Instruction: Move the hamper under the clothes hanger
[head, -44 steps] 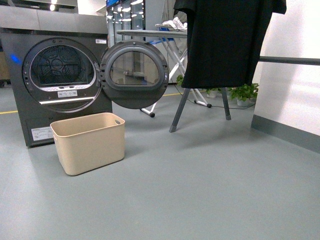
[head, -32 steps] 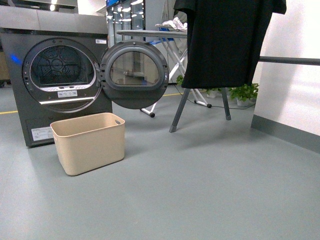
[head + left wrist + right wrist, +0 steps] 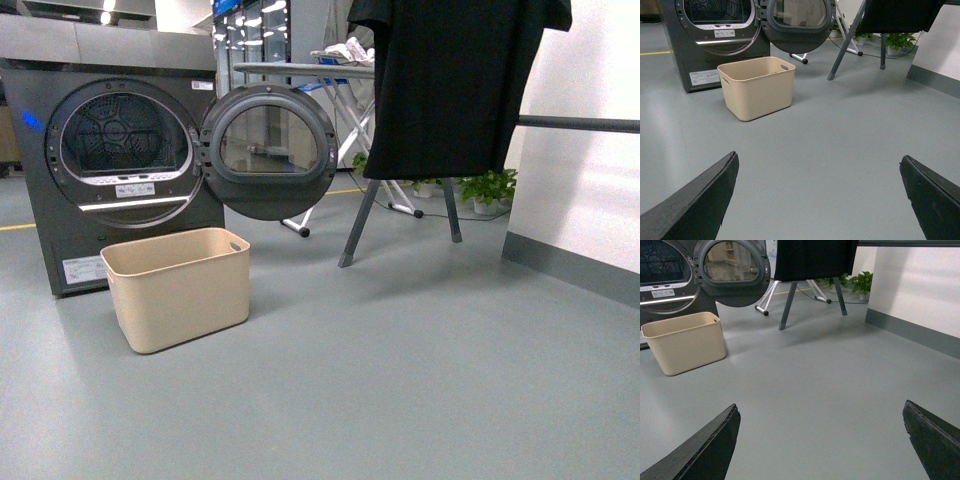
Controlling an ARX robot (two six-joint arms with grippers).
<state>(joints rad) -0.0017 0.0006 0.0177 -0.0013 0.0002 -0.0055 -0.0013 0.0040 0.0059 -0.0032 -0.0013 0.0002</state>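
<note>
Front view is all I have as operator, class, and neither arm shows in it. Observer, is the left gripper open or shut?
Observer: The left wrist view shows the left gripper open, jaws wide apart, with nothing between them.
Operator: And the right one?
Observer: In its own wrist view the right gripper is open and empty too.
Operator: Is either touching the hamper?
Observer: No. Both wrist views show the hamper standing apart, ahead of the grippers, in front of the dryer.
</note>
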